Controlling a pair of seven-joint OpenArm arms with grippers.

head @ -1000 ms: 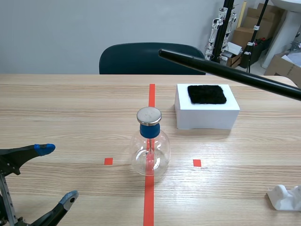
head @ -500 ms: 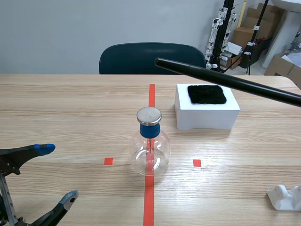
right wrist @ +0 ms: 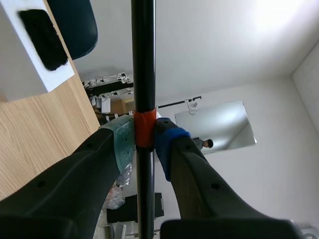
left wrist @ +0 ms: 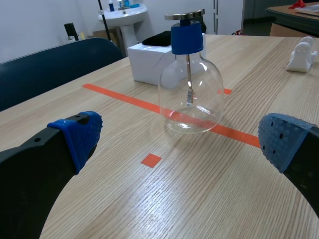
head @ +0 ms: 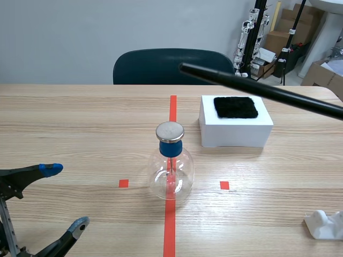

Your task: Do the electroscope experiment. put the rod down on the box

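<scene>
A long black rod slants through the air above the white box, its free tip over the table's far middle. My right gripper is shut on the rod at its orange band; this gripper is outside the scene view. The box carries a black fur pad on top. A glass flask electroscope with a blue stopper and metal disc stands on the red centre line. My left gripper is open near the table's front left, with the flask ahead of it.
A dark blue chair stands behind the table's far edge. A small white object lies at the front right. Cardboard boxes and stands crowd the room's back right corner.
The rod's free tip dipped slightly, then rose back, shifting a little sideways above the box. The white object at the front right stayed where it was. The left arm has kept still.
</scene>
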